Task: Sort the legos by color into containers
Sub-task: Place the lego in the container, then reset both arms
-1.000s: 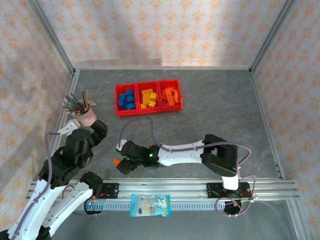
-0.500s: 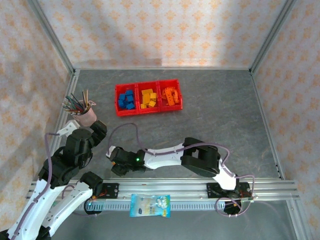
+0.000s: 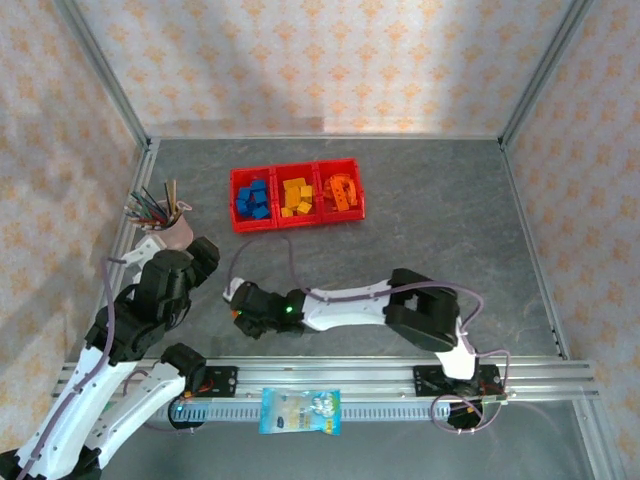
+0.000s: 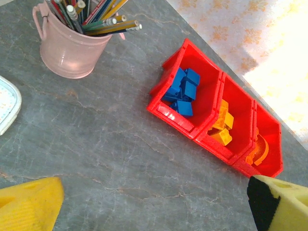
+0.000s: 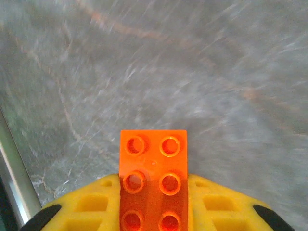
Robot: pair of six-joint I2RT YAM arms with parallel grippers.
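In the right wrist view an orange lego brick [image 5: 153, 166] with two rows of studs sits clamped between the yellow fingers [image 5: 98, 204]; my right gripper [image 5: 153, 192] is shut on it. From above, that gripper [image 3: 239, 308] is at the near left of the table, just above the surface. The three joined red containers [image 3: 297, 223] stand at the back: blue legos [image 3: 254, 198] in the left one, yellow [image 3: 297, 196] in the middle, orange [image 3: 341, 190] in the right. My left gripper [image 4: 154, 207] is open and holds nothing, looking at the containers [image 4: 175, 115] from above.
A pink cup of pens [image 3: 170, 232] stands at the left, close to my left arm. A blue-and-white snack packet [image 3: 300, 411] lies on the metal rail at the near edge. Bare grey table lies between my right gripper and the containers.
My right gripper shifted left over the orange brick lying on the table and shut on it. My left arm moved slightly to the right.
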